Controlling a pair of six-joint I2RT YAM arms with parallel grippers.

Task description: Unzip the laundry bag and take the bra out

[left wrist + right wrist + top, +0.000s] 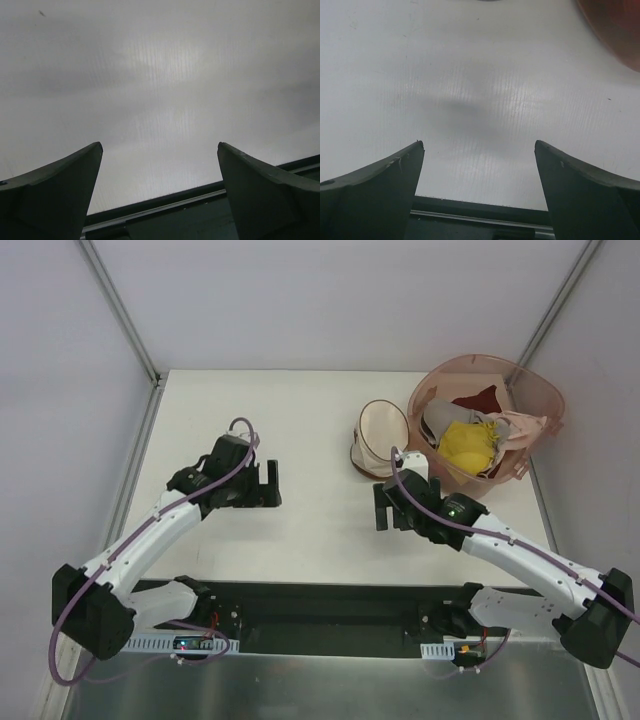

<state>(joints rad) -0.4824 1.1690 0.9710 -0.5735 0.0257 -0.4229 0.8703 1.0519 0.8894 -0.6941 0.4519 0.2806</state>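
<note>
The laundry bag point(380, 437), a cream dome-shaped mesh pouch with brown trim, lies on the white table just left of the pink basket. It looks closed. The bra is hidden from view. My right gripper point(391, 508) is open and empty, low over the table a little in front of the bag. In the right wrist view the right gripper point(479, 145) shows only bare table between its fingers. My left gripper point(259, 483) is open and empty, well to the left of the bag. In the left wrist view the left gripper point(160, 145) also shows only bare table.
A large pink translucent basket point(535, 390) stands at the back right and holds a yellow garment point(467, 445), a dark red cloth point(480, 400) and other laundry. Its edge shows in the right wrist view point(615, 30). Enclosure walls surround the table point(300, 420).
</note>
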